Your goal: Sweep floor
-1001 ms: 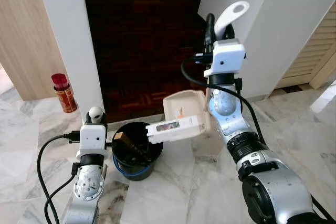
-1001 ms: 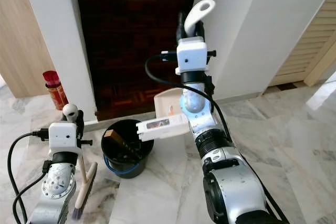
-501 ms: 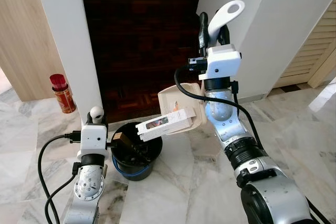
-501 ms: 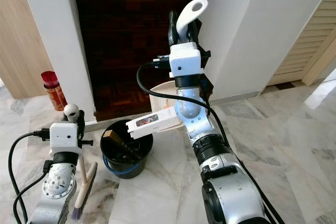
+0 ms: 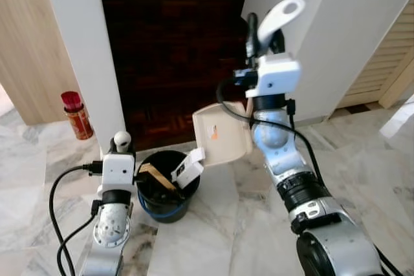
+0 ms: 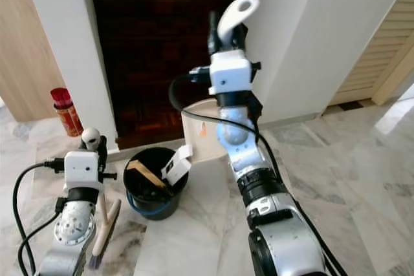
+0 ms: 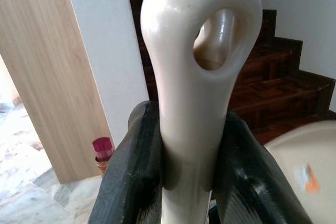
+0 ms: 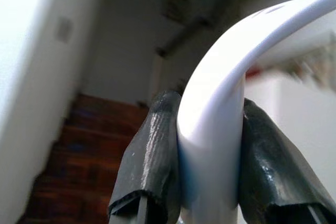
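My right gripper [image 5: 263,35] is shut on the white loop handle [image 5: 279,16] of a beige dustpan [image 5: 221,135], held high and tipped toward a black bin [image 5: 162,210]. A white box [image 5: 187,168] hangs at the bin's mouth just below the pan's lip, beside a wooden piece [image 5: 155,176] in the bin. Left of the bin, my left gripper [image 5: 120,147] is shut on the cream brush handle [image 7: 202,77], black fingers [image 7: 134,171] on either side. The brush head [image 6: 107,227] rests on the marble floor. In the right wrist view the fingers [image 8: 152,161] clamp the dustpan handle [image 8: 220,119].
Dark wooden stairs [image 5: 174,50] rise behind the bin between white walls. A red can [image 5: 76,114] stands at the left wall's foot. A louvred door [image 5: 388,63] is at the far right. Marble floor [image 5: 213,237] lies open in front.
The dustpan has tipped steeper, and the white box has slid off its lip down to the bin's mouth. My left arm holds still.
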### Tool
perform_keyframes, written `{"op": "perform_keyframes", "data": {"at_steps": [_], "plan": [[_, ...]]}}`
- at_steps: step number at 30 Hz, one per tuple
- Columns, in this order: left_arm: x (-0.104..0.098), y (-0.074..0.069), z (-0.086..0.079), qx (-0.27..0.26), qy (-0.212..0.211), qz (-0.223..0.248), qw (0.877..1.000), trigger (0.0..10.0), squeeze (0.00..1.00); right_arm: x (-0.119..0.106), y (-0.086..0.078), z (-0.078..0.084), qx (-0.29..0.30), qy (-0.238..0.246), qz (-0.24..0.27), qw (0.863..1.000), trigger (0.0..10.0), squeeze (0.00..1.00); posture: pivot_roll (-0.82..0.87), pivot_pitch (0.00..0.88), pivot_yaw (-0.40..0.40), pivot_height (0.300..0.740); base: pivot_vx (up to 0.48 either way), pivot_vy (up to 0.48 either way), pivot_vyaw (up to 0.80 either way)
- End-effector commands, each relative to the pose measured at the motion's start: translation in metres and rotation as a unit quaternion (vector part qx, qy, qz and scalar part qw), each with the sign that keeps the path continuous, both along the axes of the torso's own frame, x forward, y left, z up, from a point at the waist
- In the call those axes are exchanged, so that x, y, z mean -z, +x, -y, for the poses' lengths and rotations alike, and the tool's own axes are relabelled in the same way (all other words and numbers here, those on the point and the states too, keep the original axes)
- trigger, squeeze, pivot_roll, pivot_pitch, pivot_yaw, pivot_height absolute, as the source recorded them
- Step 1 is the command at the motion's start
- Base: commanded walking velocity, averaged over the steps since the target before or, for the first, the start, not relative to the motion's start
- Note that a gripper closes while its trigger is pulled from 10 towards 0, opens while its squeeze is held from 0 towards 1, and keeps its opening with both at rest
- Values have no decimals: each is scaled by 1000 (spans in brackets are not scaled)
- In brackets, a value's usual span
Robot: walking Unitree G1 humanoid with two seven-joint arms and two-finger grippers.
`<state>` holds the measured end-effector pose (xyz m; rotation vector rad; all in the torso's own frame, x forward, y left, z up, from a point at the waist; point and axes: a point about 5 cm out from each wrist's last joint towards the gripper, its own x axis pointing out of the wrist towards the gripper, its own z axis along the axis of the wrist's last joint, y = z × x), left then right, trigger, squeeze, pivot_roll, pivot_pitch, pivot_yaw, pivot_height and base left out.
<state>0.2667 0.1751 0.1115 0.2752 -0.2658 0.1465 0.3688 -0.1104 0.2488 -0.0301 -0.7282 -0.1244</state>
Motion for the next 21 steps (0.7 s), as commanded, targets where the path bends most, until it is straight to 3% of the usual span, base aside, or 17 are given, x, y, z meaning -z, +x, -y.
{"op": "perform_keyframes", "data": {"at_steps": [1, 3, 5, 9, 12, 13, 18, 21], "plan": [[-8, 2, 3, 8, 9, 24, 1000, 10000, 0, -5, 8, 21, 17, 98, -29, 995, 10000, 0, 127, 0, -126, 740, 0, 0, 0], [-8, 2, 3, 8, 9, 24, 1000, 10000, 0, -3, 9, 24, 19, 115, -39, 992, 10000, 0, 127, 0, -126, 740, 0, 0, 0], [-8, 2, 3, 8, 9, 24, 1000, 10000, 0, 3, 14, 38, 17, 174, -73, 982, 10000, 0, 127, 0, -125, 740, 0, 0, 0], [-8, 3, 3, 9, 9, 24, 1000, 10000, 0, 5, 15, 55, 35, 197, -80, 977, 10000, 0, 126, 0, -123, 740, 0, 0, 0], [-8, 3, 3, 9, 11, 24, 1000, 10000, 0, 9, 17, 64, 20, 241, -100, 965, 10000, 0, 127, 0, -123, 740, 0, 0, 0], [-8, 3, 3, 9, 11, 24, 1000, 10000, 0, 9, 17, 64, 20, 241, -100, 965, 10000, 0, 127, 0, -123, 740, 0, 0, 0], [-8, 3, 3, 9, 11, 24, 1000, 10000, 0, 18, 20, 65, -47, 312, -126, 940, 10000, 0, 126, 0, -123, 740, 0, 0, 0], [-8, 3, 3, 9, 11, 23, 1000, 10000, 0, 20, 19, 64, -59, 314, -128, 939, 10000, 0, 126, 0, -123, 740, 0, 0, 0]]}}
